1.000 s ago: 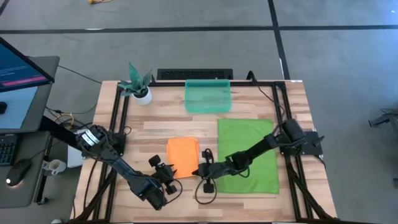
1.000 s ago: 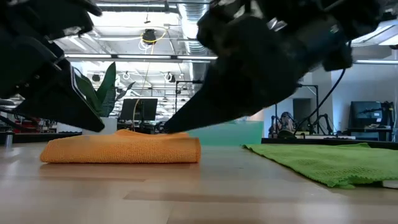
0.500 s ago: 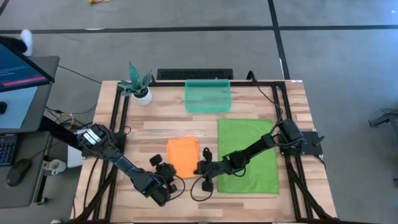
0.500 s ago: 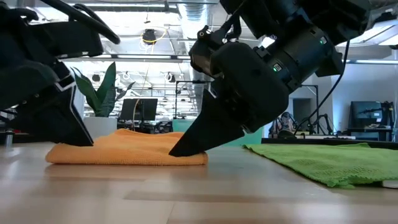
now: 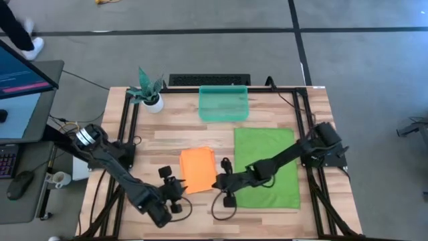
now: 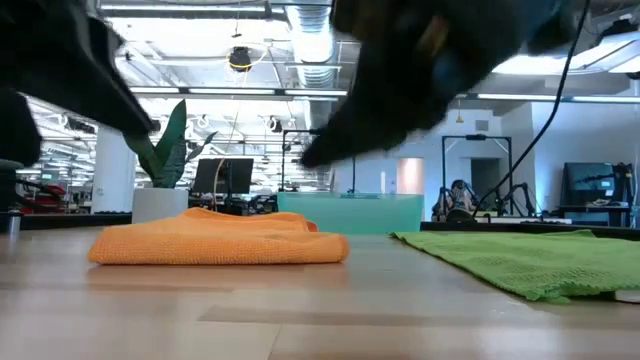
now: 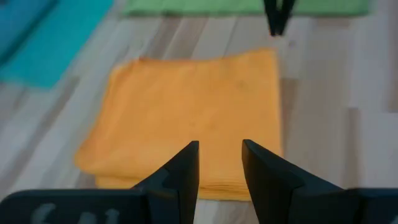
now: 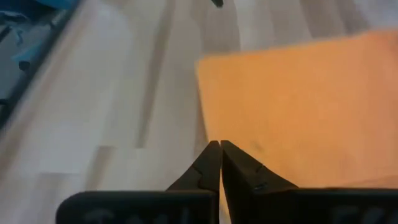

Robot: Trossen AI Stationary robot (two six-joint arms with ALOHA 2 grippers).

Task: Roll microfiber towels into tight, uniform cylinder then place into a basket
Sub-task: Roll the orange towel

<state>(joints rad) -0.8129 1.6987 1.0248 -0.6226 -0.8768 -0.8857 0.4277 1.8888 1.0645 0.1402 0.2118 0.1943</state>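
The orange towel (image 5: 197, 169) lies folded flat in several layers on the wooden table (image 5: 167, 137), its underside on the boards (image 6: 220, 240). My left gripper (image 7: 219, 149) hovers open above the towel's near-left edge, with nothing between its fingers. My right gripper (image 8: 216, 148) hangs shut just above the towel's right edge (image 5: 215, 182) and is raised clear of it in the low view (image 6: 305, 158). The green towel (image 5: 266, 167) is spread flat to the right. The teal basket (image 5: 223, 102) stands at the far edge.
A potted plant (image 5: 148, 94) stands at the far left corner. Black frame rails (image 5: 127, 134) run along the table's left and right sides. Bare boards (image 5: 174, 134) lie between the orange towel and the basket.
Both grippers have risen off the orange towel, where their tips stood at its two ends. The towel has slid a little toward the table's right and lies flat, still folded.
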